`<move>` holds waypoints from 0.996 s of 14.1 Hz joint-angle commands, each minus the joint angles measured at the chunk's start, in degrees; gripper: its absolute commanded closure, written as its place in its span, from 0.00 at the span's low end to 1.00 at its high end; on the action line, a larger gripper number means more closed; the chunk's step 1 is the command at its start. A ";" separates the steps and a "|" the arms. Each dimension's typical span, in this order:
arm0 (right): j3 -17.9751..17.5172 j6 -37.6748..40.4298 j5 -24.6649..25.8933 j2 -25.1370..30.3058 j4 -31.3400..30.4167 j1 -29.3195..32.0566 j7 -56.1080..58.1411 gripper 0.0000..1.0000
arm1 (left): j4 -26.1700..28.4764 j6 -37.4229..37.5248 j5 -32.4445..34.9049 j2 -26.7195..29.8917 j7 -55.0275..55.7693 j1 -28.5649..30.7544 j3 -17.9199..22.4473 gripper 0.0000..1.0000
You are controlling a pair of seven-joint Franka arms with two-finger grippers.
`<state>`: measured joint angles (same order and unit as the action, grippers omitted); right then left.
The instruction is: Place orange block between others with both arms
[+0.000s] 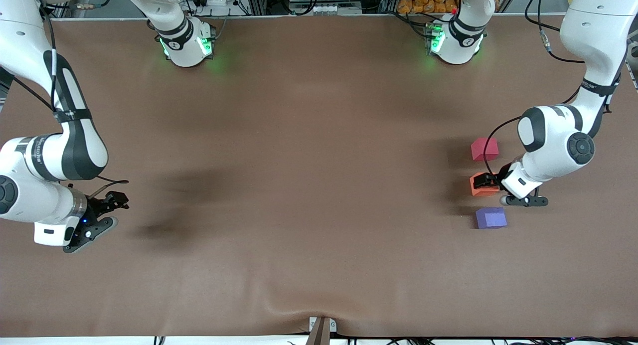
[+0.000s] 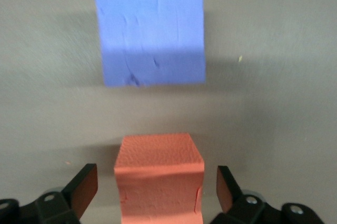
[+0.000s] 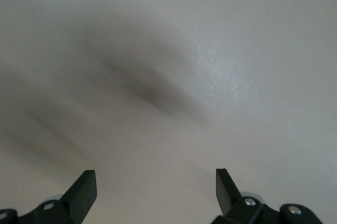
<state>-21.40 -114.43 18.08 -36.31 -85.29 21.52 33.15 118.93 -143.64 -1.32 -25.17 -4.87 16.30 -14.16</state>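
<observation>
Between the others (image 1: pixel 491 218), orange block (image 1: pixel 481 184) sits partly hidden by released left jaws (right jaws (image 1: pixel 107 210) also spread).

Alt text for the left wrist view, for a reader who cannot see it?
The left pincer stands open around a small orange foam cube on the brown tabletop, fingers apart from its sides. A purple foam cube sits just past it.

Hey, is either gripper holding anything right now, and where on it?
Nothing held. Left gripper stands open around the orange block, fingers apart from its sides; right gripper open, waiting.
</observation>
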 commanded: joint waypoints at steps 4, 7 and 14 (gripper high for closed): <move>-0.22 -0.36 -0.94 1.24 -1.38 0.45 -0.55 0.00 | -9.56 16.77 0.17 9.08 5.65 -0.40 -0.78 0.00; -0.22 -0.36 -0.94 1.24 -1.37 0.45 -0.55 0.00 | -16.87 25.24 0.17 13.12 11.54 -0.31 -2.36 0.00; -0.30 0.25 -1.03 1.85 -1.37 0.28 -0.55 0.00 | -36.65 48.51 6.85 15.15 10.94 -0.48 -7.71 0.00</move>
<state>-21.43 -114.46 18.08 -36.30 -85.31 21.52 33.15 87.57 -101.15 3.67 -8.92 5.66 15.89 -20.29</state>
